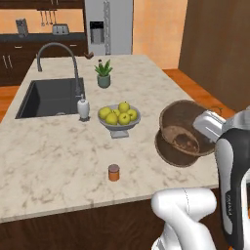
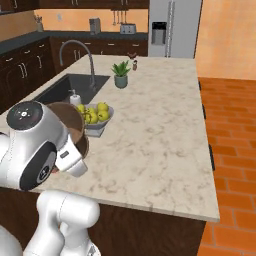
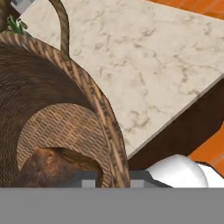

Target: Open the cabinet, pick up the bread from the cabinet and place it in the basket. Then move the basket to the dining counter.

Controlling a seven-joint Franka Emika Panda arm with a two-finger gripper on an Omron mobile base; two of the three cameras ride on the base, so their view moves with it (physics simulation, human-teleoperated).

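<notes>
The basket point(image 1: 181, 133) is a round, brown woven bucket, narrower at the bottom, with a thin loop handle point(image 3: 64, 27) rising from its rim. It is tipped on its side over the near part of the tabletop point(image 1: 53, 156), its mouth facing up and away from the fruit bowl point(image 1: 119, 117), which stands just beside it toward the sink point(image 1: 51, 97). In the hand view the weave shows as tight coils on the floor and slanted strips along the rim. The bread point(image 3: 48, 168), a roundish brown-tan lump with darker patches, lies inside the basket against its lower wall. The hand point(image 3: 113, 179) sits at the basket's rim, its two fingers pinching the woven wall between them, one inside, one outside. A small orange jar point(image 1: 114, 172) stands on the tabletop well apart from the basket, nearer the front edge. A potted plant point(image 1: 103, 74) stands beyond the fruit bowl.
</notes>
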